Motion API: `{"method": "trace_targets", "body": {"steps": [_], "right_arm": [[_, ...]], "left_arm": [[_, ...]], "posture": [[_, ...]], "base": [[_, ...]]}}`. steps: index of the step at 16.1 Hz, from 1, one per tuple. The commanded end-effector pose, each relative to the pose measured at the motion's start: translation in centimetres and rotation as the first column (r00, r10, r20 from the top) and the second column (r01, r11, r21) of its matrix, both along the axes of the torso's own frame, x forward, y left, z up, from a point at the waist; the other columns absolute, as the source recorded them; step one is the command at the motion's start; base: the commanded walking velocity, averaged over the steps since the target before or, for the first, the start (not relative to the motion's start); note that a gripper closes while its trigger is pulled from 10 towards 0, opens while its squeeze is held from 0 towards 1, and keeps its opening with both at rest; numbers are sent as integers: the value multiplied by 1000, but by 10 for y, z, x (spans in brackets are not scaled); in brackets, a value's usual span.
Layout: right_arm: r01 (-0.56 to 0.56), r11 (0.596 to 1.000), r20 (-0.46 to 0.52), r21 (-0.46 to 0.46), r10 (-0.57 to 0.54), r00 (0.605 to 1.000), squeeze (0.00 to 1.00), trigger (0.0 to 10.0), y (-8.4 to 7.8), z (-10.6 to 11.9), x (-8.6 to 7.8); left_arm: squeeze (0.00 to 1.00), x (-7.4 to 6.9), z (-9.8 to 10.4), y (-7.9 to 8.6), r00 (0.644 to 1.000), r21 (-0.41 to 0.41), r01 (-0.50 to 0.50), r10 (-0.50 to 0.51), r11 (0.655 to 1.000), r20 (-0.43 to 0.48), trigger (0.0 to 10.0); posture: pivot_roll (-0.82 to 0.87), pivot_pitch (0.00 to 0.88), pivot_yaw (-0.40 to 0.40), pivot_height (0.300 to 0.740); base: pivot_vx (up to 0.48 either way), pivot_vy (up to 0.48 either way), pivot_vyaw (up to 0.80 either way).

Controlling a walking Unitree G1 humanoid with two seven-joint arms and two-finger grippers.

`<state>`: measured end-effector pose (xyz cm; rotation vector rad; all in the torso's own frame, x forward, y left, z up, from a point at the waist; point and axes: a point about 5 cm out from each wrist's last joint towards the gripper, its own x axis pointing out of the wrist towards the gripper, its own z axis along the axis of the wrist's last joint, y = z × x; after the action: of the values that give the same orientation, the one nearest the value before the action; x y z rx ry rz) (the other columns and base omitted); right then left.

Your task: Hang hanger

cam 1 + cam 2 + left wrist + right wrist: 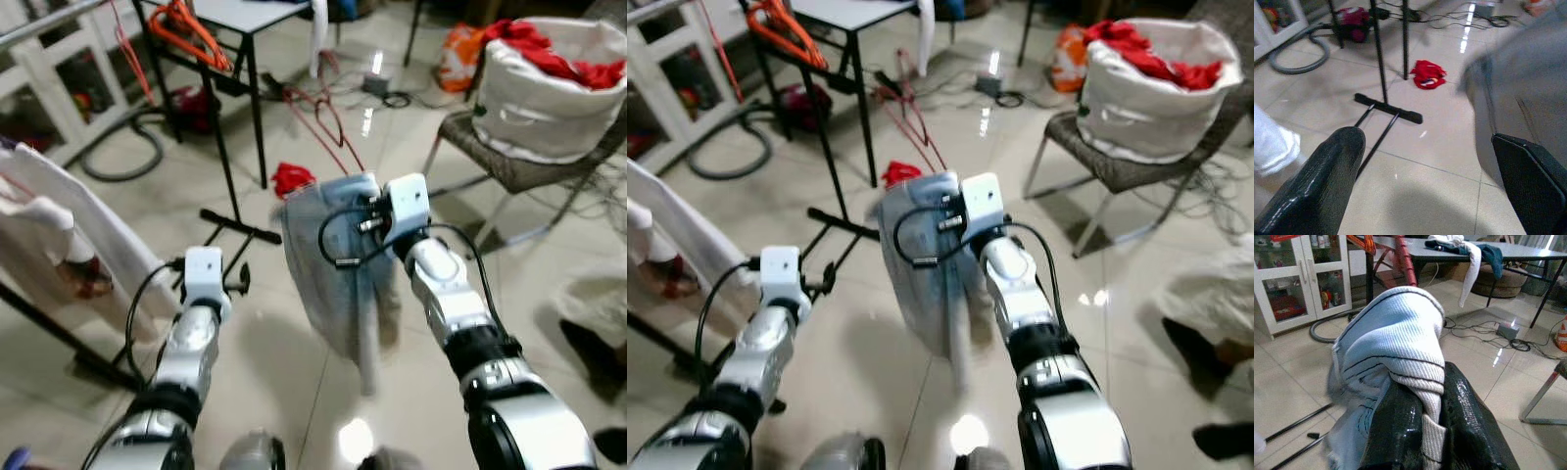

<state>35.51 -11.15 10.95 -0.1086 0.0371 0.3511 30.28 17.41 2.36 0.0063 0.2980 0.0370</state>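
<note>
Carrying risk: pale blue garment [338,259] dangles low over the tiled floor [265,343] and could slip off, since the right pincer [1422,401] pinches only a ribbed fold. Right pincer nearly closed on that cloth, held mid-air ahead. Left pincer [1425,181] wide apart, empty, near the black rack foot [1388,107]. Orange hangers clearly visible at the back.

Garment [338,259] centre, hung fr. right pincer [1422,431]; drying rack [59,294] left; laundry basket [549,93] prob. on chair [509,171], far right.

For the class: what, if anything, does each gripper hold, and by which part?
Right gripper pinches the pale blue garment by its bunched top fold. Left gripper is open, holding nothing.
</note>
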Motion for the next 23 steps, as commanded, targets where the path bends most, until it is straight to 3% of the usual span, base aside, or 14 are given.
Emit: {"method": "trace_targets", "body": {"steps": [1,12,23], "right_arm": [[8,1000,25,29,-9,1000,0,10000,0,8,3],[31,999,-76,37,-29,997,0,10000,-1,-12,-2],[19,999,-91,37,-16,996,0,10000,0,-13,-1]], "left_arm": [[0,2,4,0,1000,9,-11,11,1000,20,10000],[0,-6,-9,2,998,53,-23,26,998,-55,10000],[0,-5,-11,2,997,68,-23,28,997,-70,10000]], "posture": [[-30,0,26,740],[-35,0,22,740],[-42,0,26,740]], "base": [[0,0,488],[0,0,88],[0,0,0]]}}
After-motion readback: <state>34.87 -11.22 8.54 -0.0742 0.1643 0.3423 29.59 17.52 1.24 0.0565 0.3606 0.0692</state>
